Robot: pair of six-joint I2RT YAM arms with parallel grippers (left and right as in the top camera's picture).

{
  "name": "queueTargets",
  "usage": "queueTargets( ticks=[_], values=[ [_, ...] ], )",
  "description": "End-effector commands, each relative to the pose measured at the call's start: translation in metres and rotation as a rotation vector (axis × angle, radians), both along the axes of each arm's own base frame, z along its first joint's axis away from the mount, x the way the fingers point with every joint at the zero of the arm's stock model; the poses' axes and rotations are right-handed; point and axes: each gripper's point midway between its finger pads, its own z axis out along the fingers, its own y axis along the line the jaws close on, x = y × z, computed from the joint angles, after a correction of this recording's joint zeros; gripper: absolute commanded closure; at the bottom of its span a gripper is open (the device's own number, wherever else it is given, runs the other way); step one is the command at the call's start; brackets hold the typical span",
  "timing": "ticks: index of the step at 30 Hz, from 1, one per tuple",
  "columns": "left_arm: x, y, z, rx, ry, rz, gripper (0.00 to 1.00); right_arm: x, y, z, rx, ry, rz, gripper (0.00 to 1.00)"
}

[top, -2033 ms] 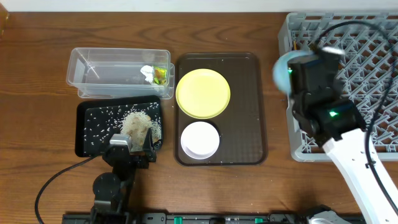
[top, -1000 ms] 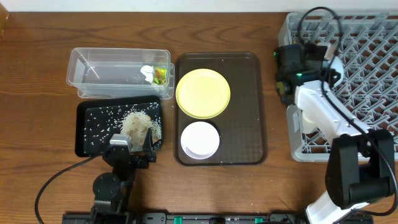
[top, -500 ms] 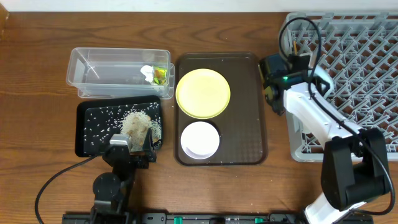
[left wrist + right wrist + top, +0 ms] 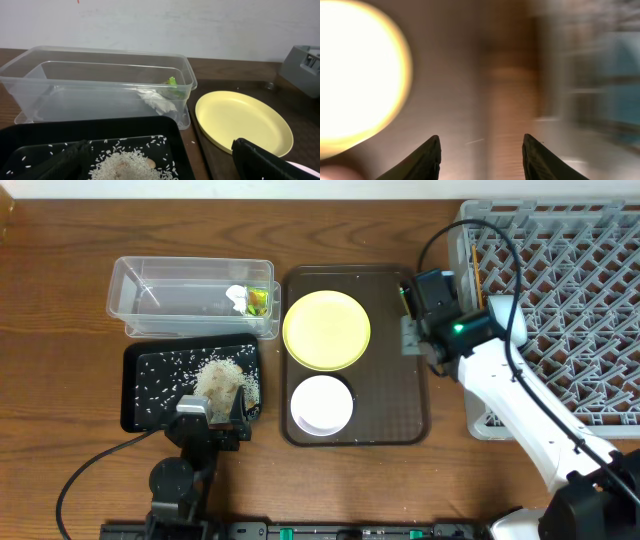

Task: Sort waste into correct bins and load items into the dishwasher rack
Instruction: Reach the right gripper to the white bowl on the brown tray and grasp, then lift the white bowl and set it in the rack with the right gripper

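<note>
One table (image 4: 60,300). One grey rack (image 4: 580,300) at its right, one brown tray (image 4: 395,380) centre, one clear tub (image 4: 190,262) and one black tray (image 4: 140,365) left. One yellow plate (image 4: 326,330) and one white bowl (image 4: 321,405) sit on the brown tray. Two tools, both spread and empty: right tool (image 4: 482,142) at the brown tray's right edge, left tool (image 4: 161,147) at the black tray's near edge. One wrapper (image 4: 260,300) and one white scrap (image 4: 237,297) lie in the tub; one rice clump (image 4: 222,380) lies in the black tray.

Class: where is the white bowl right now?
Overhead view, centre: the white bowl sits on the brown serving tray, just robot-side of the yellow plate.
</note>
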Motion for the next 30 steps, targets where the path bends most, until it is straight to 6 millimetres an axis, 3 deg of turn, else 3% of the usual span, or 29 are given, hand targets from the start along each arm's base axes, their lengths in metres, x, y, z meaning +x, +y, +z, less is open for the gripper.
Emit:
queueTargets(
  ticks=[1,4,8,13,15,20,26,30],
  values=[
    [0.0,0.0,-0.014,0.014,0.026,-0.006,0.09,-0.046,0.086,-0.011,0.287,0.19,0.287,0.47],
    [0.0,0.0,-0.014,0.014,0.026,-0.006,0.09,-0.072,0.107,-0.029,0.259,0.275,0.36,0.46],
    [0.0,0.0,-0.014,0.014,0.026,-0.006,0.09,-0.084,0.108,-0.059,0.116,0.319,0.358,0.41],
    [0.0,0.0,-0.014,0.014,0.026,-0.006,0.09,-0.093,0.11,-0.086,0.065,0.386,0.366,0.65],
    [0.0,0.0,-0.014,0.014,0.026,-0.006,0.09,-0.094,0.109,-0.095,0.053,0.407,0.362,0.66],
    [0.0,0.0,-0.014,0.014,0.026,-0.006,0.09,-0.095,0.108,-0.102,0.043,0.424,0.359,0.7],
    [0.0,0.0,-0.014,0.014,0.026,-0.006,0.09,-0.093,0.109,-0.103,0.046,0.409,0.356,0.93],
    [0.0,0.0,-0.014,0.014,0.026,-0.006,0.09,-0.084,0.089,-0.108,-0.036,0.367,0.238,0.99]
  ],
)
